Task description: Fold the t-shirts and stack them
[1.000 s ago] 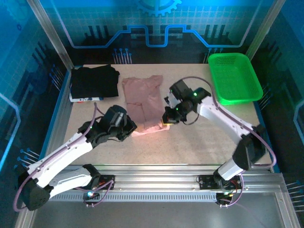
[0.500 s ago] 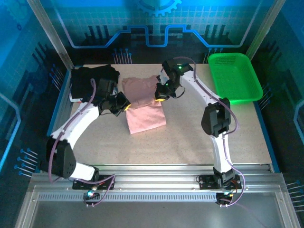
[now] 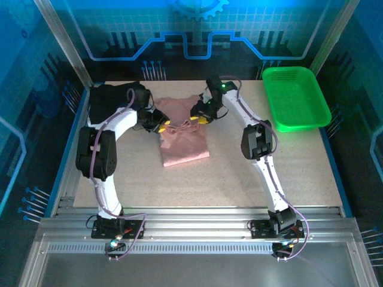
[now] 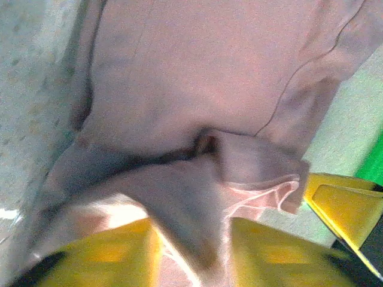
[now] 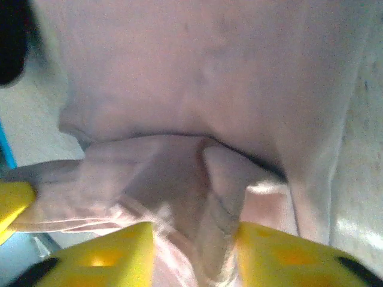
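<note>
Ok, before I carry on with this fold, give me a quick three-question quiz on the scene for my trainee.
1. True or false: the black t-shirt lies stacked on the pink t-shirt.
2. The left gripper and the right gripper each have cloth between their fingers. Whose cloth? A the pink t-shirt; B the black t-shirt; C one each.
3. In the top view, what stands at the far right corner of the table?
Key: 1 false, it lies to the pink one's left. 2 A. 3 the green basket.
</note>
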Robot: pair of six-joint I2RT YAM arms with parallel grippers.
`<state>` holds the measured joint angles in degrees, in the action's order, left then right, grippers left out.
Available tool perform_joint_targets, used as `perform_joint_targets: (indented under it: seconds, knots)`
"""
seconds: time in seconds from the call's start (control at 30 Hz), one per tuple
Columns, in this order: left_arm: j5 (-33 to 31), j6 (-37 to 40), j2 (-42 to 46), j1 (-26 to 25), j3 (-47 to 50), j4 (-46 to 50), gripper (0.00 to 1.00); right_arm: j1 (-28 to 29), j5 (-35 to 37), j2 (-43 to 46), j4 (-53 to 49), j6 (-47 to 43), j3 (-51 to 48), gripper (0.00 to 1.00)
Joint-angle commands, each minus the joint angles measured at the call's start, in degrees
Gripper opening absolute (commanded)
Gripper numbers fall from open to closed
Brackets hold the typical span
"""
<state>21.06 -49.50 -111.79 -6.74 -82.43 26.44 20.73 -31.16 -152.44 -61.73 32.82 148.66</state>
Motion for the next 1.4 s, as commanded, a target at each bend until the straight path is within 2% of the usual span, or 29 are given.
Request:
perform_joint_targets:
  seconds: [0.0, 0.07, 0.13, 0.2, 0.27, 0.37, 0.5, 0.57, 0.67, 0.77, 1.0, 1.17, 1.37]
  knots:
    - [2.6, -1.5, 0.7, 1.4, -7.7, -3.1, 0.48, -4.3, -9.3, 0.5, 12.8, 11.3, 7.0, 0.59]
    - [1.6, -1.5, 4.0, 1.7, -10.5, -3.1, 0.52, -5.2, -9.1, 4.2, 12.1, 9.9, 8.7, 0.64]
    - [1.0, -1.6, 8.6, 2.1, -10.3, -2.6, 0.59, -5.8, -8.0, 10.0, 6.7, 4.6, 5.5, 0.67]
    - [1.4, -1.7, 13.4, 2.2, -8.4, -0.2, 0.65, -5.8, -6.2, 18.2, 1.9, -1.4, -4.1, 0.68]
    - [0.8, 0.5, 18.9, 1.9, -4.6, 4.8, 0.70, -5.9, -4.0, 29.6, 2.7, -4.4, -21.5, 0.71]
    - [-0.8, 1.5, 28.9, 0.3, 8.3, 6.9, 0.75, -5.7, -5.2, 43.1, 12.2, -4.4, -46.7, 0.75]
    - [-1.9, -0.3, 38.8, -3.9, 26.7, 6.0, 0.76, -4.4, -6.7, 50.8, 19.8, -4.0, -66.4, 0.75]
    - [-0.9, -4.6, 42.3, -6.0, 36.4, 0.6, 0.76, -3.1, -6.7, 51.3, 22.5, -4.0, -72.0, 0.75]
    - [-2.0, -10.2, 45.1, -8.3, 46.1, -7.8, 0.75, -1.7, -7.9, 50.2, 27.6, -2.1, -77.2, 0.74]
    - [-2.7, -12.7, 43.6, -9.4, 49.6, -11.9, 0.75, -0.6, -7.2, 47.6, 29.3, -1.0, -78.7, 0.73]
    - [-5.0, -16.4, 37.3, -10.6, 49.8, -21.5, 0.73, 1.5, -6.7, 42.5, 31.4, 0.8, -78.2, 0.71]
    - [-5.8, -17.2, 32.2, -11.0, 47.7, -24.1, 0.72, 2.9, -5.3, 39.5, 31.2, 1.7, -76.3, 0.70]
    - [-7.1, -18.5, 27.2, -11.0, 46.4, -27.4, 0.66, 3.6, -3.7, 36.4, 31.6, 3.3, -73.8, 0.65]
